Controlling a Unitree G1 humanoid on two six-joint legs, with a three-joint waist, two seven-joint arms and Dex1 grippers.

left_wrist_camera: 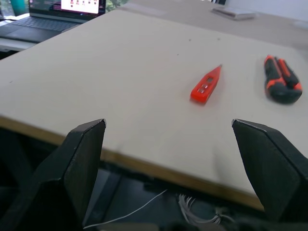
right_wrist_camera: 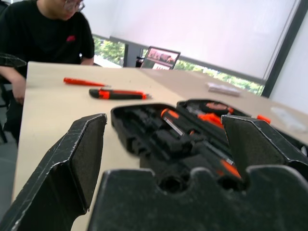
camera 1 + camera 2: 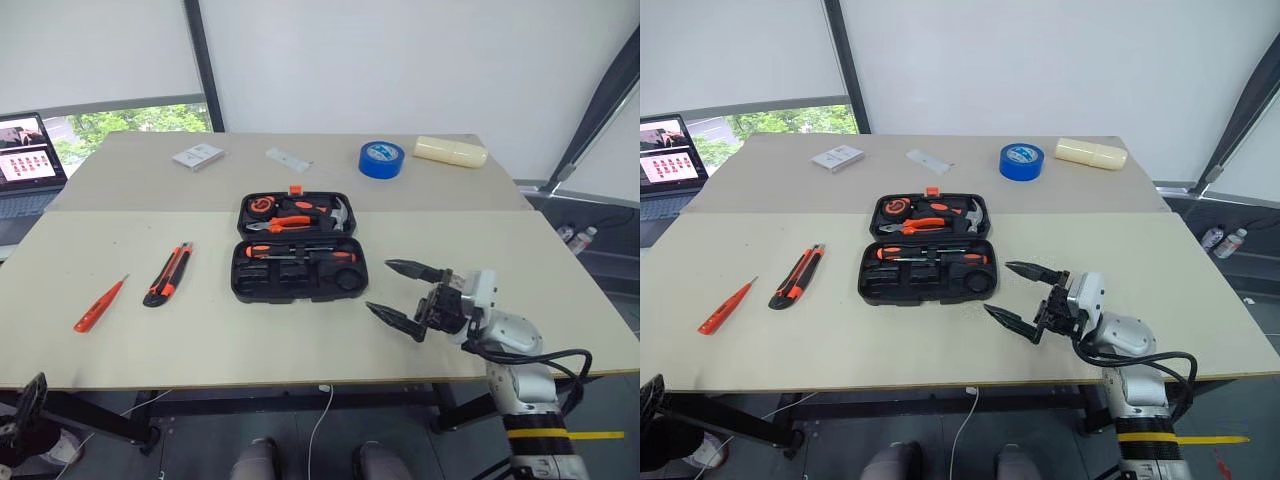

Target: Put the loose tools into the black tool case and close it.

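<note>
The black tool case (image 3: 298, 250) lies open at the middle of the table, with an orange-black screwdriver (image 3: 290, 251) and other tools in its slots. Left of it, loose on the table, lie the orange-black utility knife (image 3: 168, 273) and the slim orange tester screwdriver (image 3: 100, 304). My right gripper (image 3: 378, 286) hangs open and empty just right of the case, its fingers pointing at it. My left gripper (image 1: 168, 123) is open and empty, low off the table's near left edge, facing the tester screwdriver (image 1: 206, 85) and knife (image 1: 281, 79).
At the back of the table stand a large blue tape roll (image 3: 381, 158), a cream-coloured roll (image 3: 451, 151) and two white cards (image 3: 198, 155). A laptop (image 3: 25, 160) sits at the far left. A person (image 2: 43, 33) sits at the table's left end.
</note>
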